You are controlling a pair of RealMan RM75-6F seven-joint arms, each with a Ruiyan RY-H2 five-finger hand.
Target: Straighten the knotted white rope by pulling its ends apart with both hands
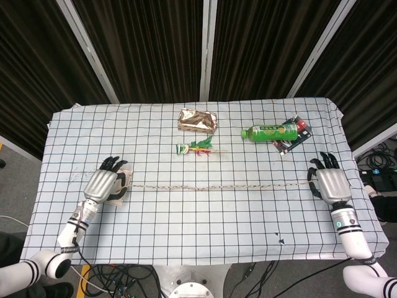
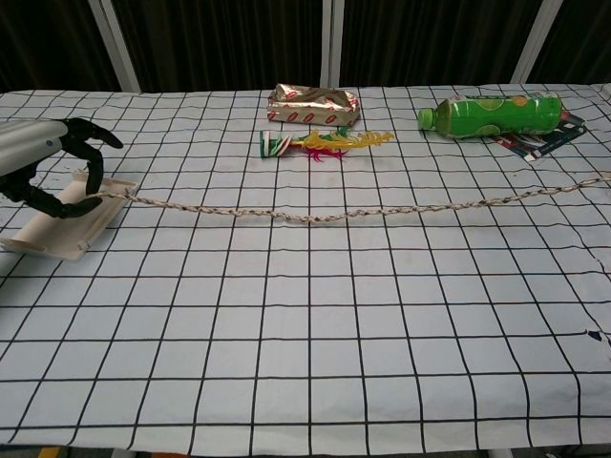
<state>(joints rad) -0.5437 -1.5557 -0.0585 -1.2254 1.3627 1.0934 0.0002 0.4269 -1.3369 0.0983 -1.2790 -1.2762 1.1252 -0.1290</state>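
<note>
So the white rope [image 1: 217, 186] lies stretched almost straight across the checkered tablecloth [image 1: 198, 236], running left to right, with no kink left near its middle. The left hand [image 1: 105, 185] has its dark fingers curled around the rope's left end, sitting over a beige flat card [image 2: 62, 224]. The right hand [image 1: 329, 181] is at the rope's other end by the table's right edge; its fingers look curled on the tip, but the actual grip isn't visible, so I can't tell for sure. Further back are a crinkly gold-and-red foil packet [image 1: 197, 120], a green bottle [image 1: 270, 131] lying on its side with a label too small to read, and a small green-and-yellow wrapper [image 1: 197, 148].
</note>
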